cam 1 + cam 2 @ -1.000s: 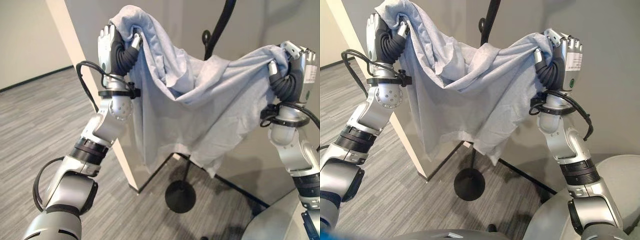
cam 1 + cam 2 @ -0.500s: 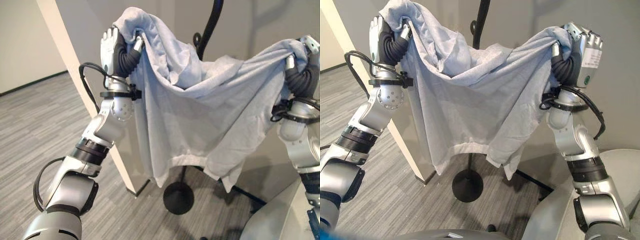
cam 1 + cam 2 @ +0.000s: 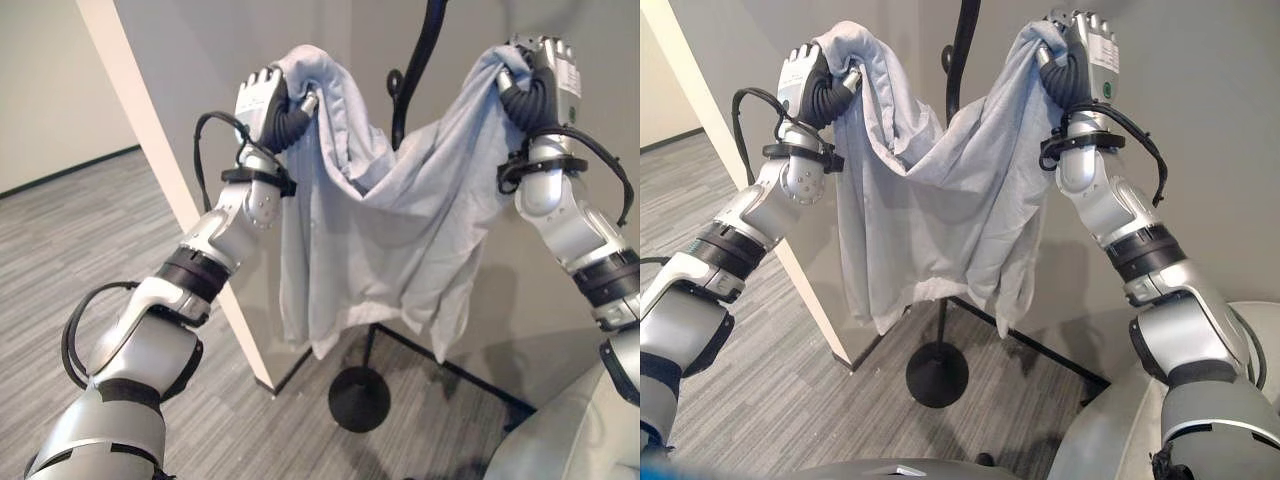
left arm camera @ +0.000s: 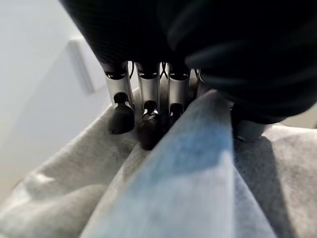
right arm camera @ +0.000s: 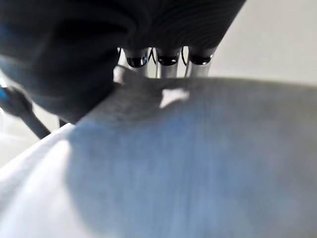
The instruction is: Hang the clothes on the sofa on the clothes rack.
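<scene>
Now both hands are holding the grey garment (image 3: 385, 230) up high, left hand (image 3: 268, 105) and right hand (image 3: 540, 80) fingers clamped on its top edge, sagging before the clothes rack (image 3: 415, 60). Probably best lifting the slack middle over a hook (image 3: 395, 82) before letting go.

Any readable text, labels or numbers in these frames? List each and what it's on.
Nothing legible.
Back of the right hand: a white label with small dark print and a round green mark below it, too small to read.
Pale grey cloth garment, held up by both hands: no print visible.
Left hand: no label visible.
Black metal clothes rack and its round base: no markings visible.
</scene>
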{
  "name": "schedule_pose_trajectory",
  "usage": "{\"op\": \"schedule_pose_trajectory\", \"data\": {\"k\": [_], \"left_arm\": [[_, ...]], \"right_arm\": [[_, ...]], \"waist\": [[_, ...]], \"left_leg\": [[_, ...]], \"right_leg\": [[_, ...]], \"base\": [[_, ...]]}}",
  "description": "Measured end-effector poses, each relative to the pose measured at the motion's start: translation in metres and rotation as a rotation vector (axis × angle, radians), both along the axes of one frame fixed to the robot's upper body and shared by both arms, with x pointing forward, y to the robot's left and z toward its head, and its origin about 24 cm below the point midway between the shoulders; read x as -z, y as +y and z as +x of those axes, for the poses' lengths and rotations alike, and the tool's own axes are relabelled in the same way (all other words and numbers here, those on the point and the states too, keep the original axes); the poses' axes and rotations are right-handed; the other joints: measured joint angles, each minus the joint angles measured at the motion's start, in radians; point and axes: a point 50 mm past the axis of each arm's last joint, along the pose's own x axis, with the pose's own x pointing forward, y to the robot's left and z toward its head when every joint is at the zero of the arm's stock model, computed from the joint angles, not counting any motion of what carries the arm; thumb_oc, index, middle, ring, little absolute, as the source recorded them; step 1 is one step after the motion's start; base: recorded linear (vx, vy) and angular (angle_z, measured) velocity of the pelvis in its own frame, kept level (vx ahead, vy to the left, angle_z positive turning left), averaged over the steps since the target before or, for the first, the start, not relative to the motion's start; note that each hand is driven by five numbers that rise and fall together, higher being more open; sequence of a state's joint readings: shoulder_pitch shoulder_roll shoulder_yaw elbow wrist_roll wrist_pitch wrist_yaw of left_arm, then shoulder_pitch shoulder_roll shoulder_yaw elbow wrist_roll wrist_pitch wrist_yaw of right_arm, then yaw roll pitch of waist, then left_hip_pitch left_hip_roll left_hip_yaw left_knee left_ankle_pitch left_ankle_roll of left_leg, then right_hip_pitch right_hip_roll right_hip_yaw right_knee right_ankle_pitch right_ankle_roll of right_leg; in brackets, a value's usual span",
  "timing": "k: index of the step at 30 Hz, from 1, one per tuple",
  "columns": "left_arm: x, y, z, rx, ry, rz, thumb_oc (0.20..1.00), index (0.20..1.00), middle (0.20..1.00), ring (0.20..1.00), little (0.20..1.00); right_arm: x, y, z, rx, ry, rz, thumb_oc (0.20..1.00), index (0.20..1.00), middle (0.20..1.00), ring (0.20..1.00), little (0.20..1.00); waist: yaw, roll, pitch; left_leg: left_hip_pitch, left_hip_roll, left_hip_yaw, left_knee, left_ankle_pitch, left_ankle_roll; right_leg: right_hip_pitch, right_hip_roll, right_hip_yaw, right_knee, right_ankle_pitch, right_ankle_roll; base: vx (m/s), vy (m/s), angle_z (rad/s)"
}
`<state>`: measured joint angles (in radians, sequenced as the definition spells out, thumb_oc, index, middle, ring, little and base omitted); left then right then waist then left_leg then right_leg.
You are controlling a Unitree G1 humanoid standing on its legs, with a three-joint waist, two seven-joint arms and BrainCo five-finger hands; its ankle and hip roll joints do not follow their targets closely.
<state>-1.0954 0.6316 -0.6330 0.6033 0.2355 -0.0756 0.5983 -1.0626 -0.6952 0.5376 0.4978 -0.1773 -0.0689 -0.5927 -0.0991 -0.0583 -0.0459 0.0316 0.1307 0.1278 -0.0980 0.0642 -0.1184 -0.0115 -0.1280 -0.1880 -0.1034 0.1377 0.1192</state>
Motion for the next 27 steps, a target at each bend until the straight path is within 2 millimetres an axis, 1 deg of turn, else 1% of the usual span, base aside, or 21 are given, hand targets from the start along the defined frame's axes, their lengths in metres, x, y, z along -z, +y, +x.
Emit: {"op": "schedule_pose_trajectory", "data": {"k": [2, 5, 7, 9, 12, 15, 17, 21, 22, 27], "left_arm": [[-0.001, -0.004, 0.006, -0.005, 0.033, 0.036, 0.200, 0.200, 0.200, 0.200, 0.200], [-0.004, -0.007, 0.009, -0.006, 0.041, 0.032, 0.200, 0.200, 0.200, 0.200, 0.200], [-0.004, -0.012, 0.015, -0.013, 0.064, 0.045, 0.200, 0.200, 0.200, 0.200, 0.200], [-0.003, -0.016, 0.020, -0.021, 0.094, 0.055, 0.200, 0.200, 0.200, 0.200, 0.200], [-0.010, -0.020, 0.021, -0.020, 0.082, 0.070, 0.200, 0.200, 0.200, 0.200, 0.200], [-0.009, -0.024, 0.021, -0.011, 0.087, 0.087, 0.200, 0.200, 0.200, 0.200, 0.200], [-0.007, -0.024, 0.022, -0.013, 0.095, 0.088, 0.200, 0.200, 0.200, 0.200, 0.200], [-0.004, -0.022, 0.024, -0.025, 0.119, 0.095, 0.200, 0.200, 0.200, 0.200, 0.200], [-0.003, -0.024, 0.024, -0.019, 0.121, 0.095, 0.200, 0.200, 0.200, 0.200, 0.200], [-0.003, -0.024, 0.024, -0.019, 0.122, 0.096, 0.200, 0.200, 0.200, 0.200, 0.200]], "right_arm": [[-0.001, 0.005, 0.011, 0.017, 0.051, -0.023, 0.200, 0.200, 0.200, 0.200, 0.200], [0.000, 0.008, 0.015, 0.017, 0.078, -0.045, 0.200, 0.200, 0.200, 0.200, 0.200], [0.002, 0.015, 0.022, 0.017, 0.122, -0.056, 0.200, 0.200, 0.200, 0.200, 0.200], [0.005, 0.021, 0.029, 0.039, 0.161, -0.104, 0.200, 0.200, 0.200, 0.200, 0.200], [0.003, 0.028, 0.032, 0.036, 0.178, -0.145, 0.200, 0.200, 0.200, 0.200, 0.200], [0.015, 0.029, 0.037, 0.054, 0.227, -0.173, 0.200, 0.200, 0.200, 0.200, 0.200], [0.023, 0.025, 0.039, 0.072, 0.263, -0.189, 0.200, 0.200, 0.200, 0.200, 0.200], [0.031, 0.018, 0.041, 0.101, 0.305, -0.197, 0.200, 0.200, 0.200, 0.200, 0.200], [0.040, 0.011, 0.042, 0.135, 0.333, -0.220, 0.200, 0.200, 0.200, 0.200, 0.200], [0.069, 0.000, 0.041, 0.165, 0.408, -0.226, 0.200, 0.200, 0.200, 0.200, 0.200]], "waist": [[0.000, 0.002, -0.001], [0.002, 0.003, -0.002], [0.005, 0.003, -0.002], [0.008, 0.006, -0.004], [0.008, 0.013, -0.011], [0.009, 0.017, -0.013], [0.009, 0.019, -0.013], [0.015, 0.021, -0.014], [0.019, 0.021, -0.014], [0.019, 0.022, -0.013]], "left_leg": [[-0.006, -0.001, -0.002, 0.003, 0.001, 0.000], [-0.011, 0.000, -0.004, 0.005, 0.002, 0.001], [-0.014, -0.001, -0.005, 0.005, 0.002, 0.001], [-0.020, -0.003, -0.007, 0.005, 0.003, 0.001], [-0.049, -0.006, -0.009, 0.005, 0.007, 0.004], [-0.052, -0.007, -0.012, 0.005, 0.009, 0.005], [-0.059, -0.008, -0.019, 0.005, 0.009, 0.005], [-0.069, -0.010, -0.023, 0.005, 0.010, 0.005], [-0.069, -0.011, -0.023, 0.005, 0.010, 0.005], [-0.075, -0.013, -0.024, 0.005, 0.010, 0.005]], "right_leg": [[-0.002, 0.000, -0.003, 0.002, 0.000, 0.000], [-0.004, 0.000, -0.011, 0.003, 0.000, 0.000], [-0.006, -0.002, -0.015, 0.002, -0.001, 0.001], [-0.010, -0.004, -0.018, 0.003, -0.001, 0.001], [-0.038, -0.007, -0.020, 0.003, 0.001, -0.001], [-0.039, -0.007, -0.023, 0.003, 0.002, -0.002], [-0.043, -0.008, -0.027, 0.003, 0.001, -0.002], [-0.053, -0.009, -0.026, 0.003, 0.001, -0.002], [-0.053, -0.010, -0.027, 0.003, 0.001, -0.002], [-0.058, -0.012, -0.029, 0.003, 0.001, -0.001]], "base": [[-0.02, -0.004, 0.09], [-0.03, 0.003, 0.07], [-0.04, 0.003, 0.03], [-0.05, 0.005, 0.03], [-0.04, 0.004, 0.02], [-0.01, 0.002, 0.01], [-0.03, 0.009, 0.07], [0.00, 0.003, 0.01], [0.00, 0.000, 0.00], [0.00, 0.000, 0.00]]}}
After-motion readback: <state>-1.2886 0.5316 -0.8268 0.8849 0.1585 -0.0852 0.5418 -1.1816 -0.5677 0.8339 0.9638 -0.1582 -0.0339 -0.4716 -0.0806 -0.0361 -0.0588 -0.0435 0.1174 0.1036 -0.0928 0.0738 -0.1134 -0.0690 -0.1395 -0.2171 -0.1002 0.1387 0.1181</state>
